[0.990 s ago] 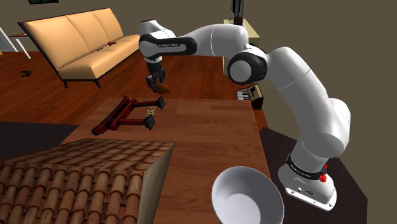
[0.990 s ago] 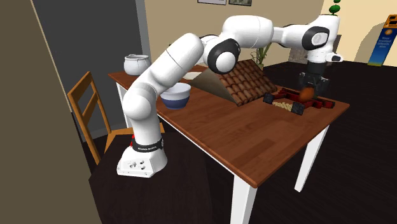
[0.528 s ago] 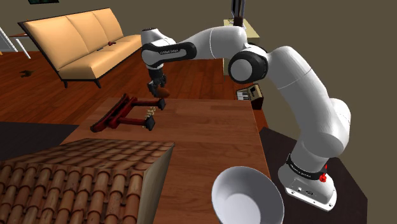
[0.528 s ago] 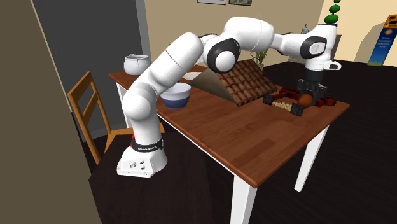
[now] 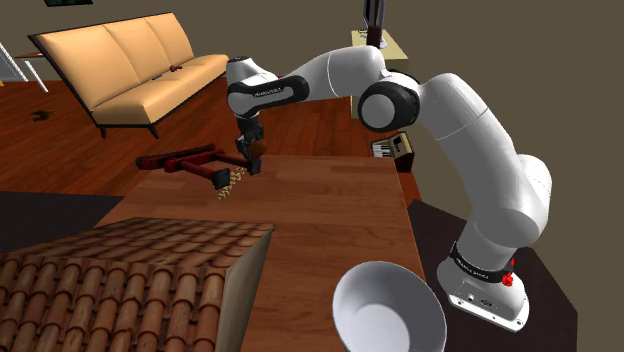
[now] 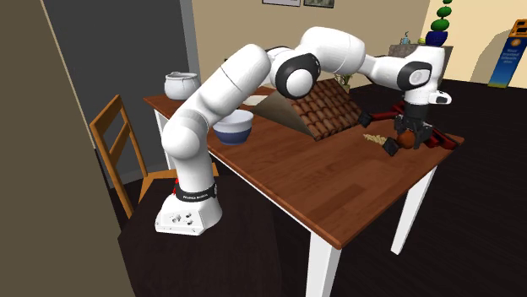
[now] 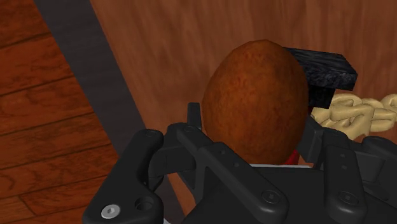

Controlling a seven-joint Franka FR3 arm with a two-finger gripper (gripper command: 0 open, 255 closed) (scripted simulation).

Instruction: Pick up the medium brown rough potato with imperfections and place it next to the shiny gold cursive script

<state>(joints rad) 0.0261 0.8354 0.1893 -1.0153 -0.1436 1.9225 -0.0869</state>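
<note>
A brown rough potato (image 7: pixel 254 95) sits clasped between my black fingers (image 7: pixel 191 124), so my gripper (image 7: pixel 251 130) is shut on it. In the shoulder view the gripper (image 5: pixel 248 152) hangs low over the far edge of the wooden table (image 5: pixel 320 220) with the potato (image 5: pixel 254 159) at its tip. Just beside it lies the gold cursive script (image 5: pixel 228 185), loose near a dark red frame (image 5: pixel 180 162) with black end blocks (image 7: pixel 321 70). The second exterior view shows the potato (image 6: pixel 408 139) right next to the script (image 6: pixel 376 136), near the table's corner.
A tiled roof-shaped block (image 5: pixel 130 280) and a white bowl (image 5: pixel 390 310) occupy the near part of the table. A white pot (image 6: pixel 180 84) stands at the other end, with a wooden chair (image 6: pixel 114 139) beside it. A tan sofa (image 5: pixel 130 60) stands on the floor beyond.
My gripper has come down with the potato to just above the table's far edge. The red frame has swung round towards the table's far edge, while the gold script has stayed nearly in place.
</note>
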